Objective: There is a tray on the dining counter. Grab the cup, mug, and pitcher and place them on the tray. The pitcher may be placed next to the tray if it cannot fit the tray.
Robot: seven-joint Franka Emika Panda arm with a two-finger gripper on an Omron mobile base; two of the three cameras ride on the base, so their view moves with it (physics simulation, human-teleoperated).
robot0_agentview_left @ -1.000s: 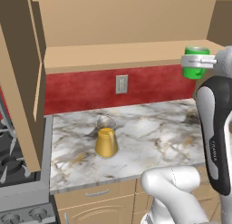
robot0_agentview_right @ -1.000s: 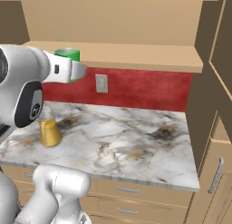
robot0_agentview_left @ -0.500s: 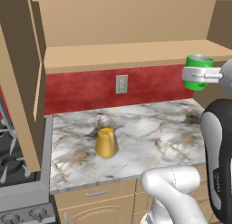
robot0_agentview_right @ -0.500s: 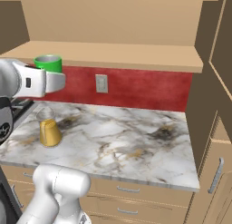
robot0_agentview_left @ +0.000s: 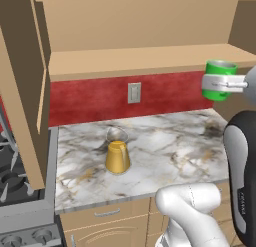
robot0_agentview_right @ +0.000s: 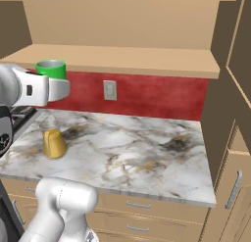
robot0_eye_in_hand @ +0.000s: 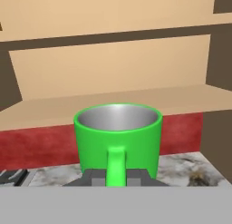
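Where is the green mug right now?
The green mug is up in the air, held by its body in the gripper, above the marble counter and in front of the red wall, far right of the pitcher.

No readable txt, labels, brands or nos. anywhere. Mug plain green, pitcher unmarked, wall outlet blank, cabinet fronts bare. Faint dark mark on robot arm, too small to read.
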